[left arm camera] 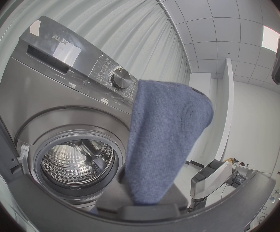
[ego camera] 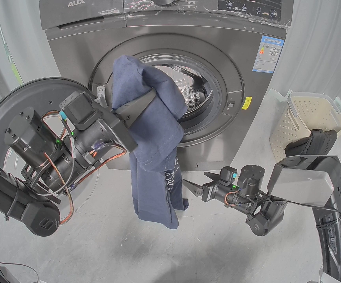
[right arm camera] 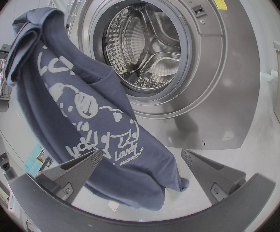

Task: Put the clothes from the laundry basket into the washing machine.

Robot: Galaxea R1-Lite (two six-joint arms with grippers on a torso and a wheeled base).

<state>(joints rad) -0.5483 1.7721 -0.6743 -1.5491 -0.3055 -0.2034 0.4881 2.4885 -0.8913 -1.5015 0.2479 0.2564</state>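
Observation:
A navy blue T-shirt (ego camera: 154,138) with white print hangs from my left gripper (ego camera: 149,95), which is shut on its upper part just in front of the washing machine's open drum (ego camera: 186,87). The cloth (left arm camera: 165,139) drapes over the fingers and hangs down clear of the floor. The shirt (right arm camera: 91,113) also hangs ahead of my right gripper (right arm camera: 140,165), whose fingers stand open and empty. That right gripper (ego camera: 192,183) sits low, beside the shirt's hem. The cream laundry basket (ego camera: 296,122) stands at the right with a dark garment (ego camera: 316,142) over its rim.
The round washer door (ego camera: 33,107) is swung open to the left, behind my left arm. The grey washing machine (ego camera: 80,48) fills the middle back. Pale floor (ego camera: 217,248) lies open in front of it. A curtain hangs behind.

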